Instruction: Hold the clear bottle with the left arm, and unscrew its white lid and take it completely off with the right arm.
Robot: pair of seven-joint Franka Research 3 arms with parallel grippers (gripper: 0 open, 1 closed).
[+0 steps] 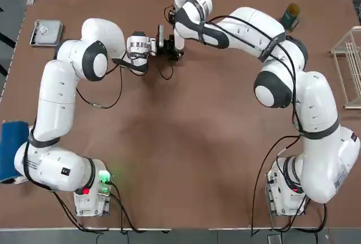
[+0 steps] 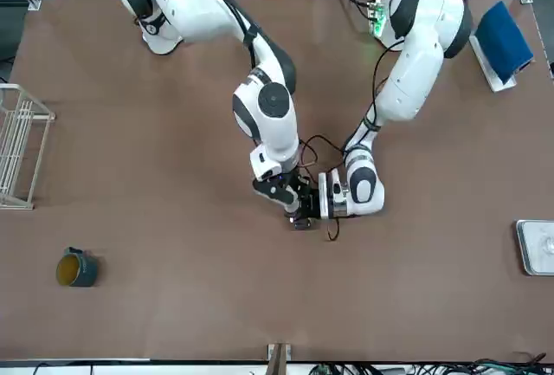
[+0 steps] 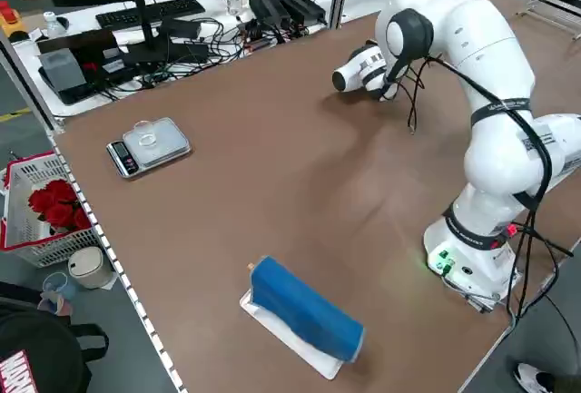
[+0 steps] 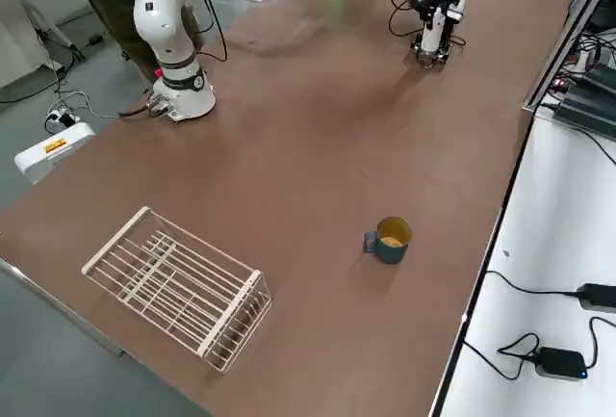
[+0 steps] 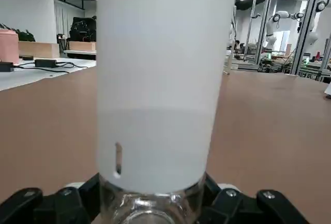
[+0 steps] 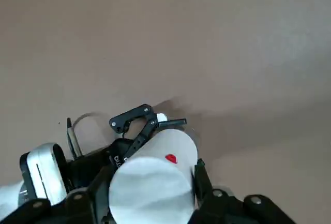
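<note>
The clear bottle [image 5: 150, 209] stands upright on the brown table at the far middle, and only its glass shoulder shows below the tall white lid [image 5: 160, 79], which sits on its neck. My left gripper [image 1: 162, 43] reaches in sideways and is shut on the clear bottle low down, a black finger [image 5: 77, 203] on each side. From above, my right gripper [image 1: 177, 48] is shut on the white lid [image 6: 155, 175], whose rounded end faces the right wrist camera. In the top view both hands hide the bottle.
A squat green mug with a yellowish inside [image 1: 291, 16] stands at the far right. A wire rack [image 1: 350, 66] sits at the right edge, a small scale [image 1: 46, 31] at the far left, and a blue roll [image 1: 12, 148] at the left edge.
</note>
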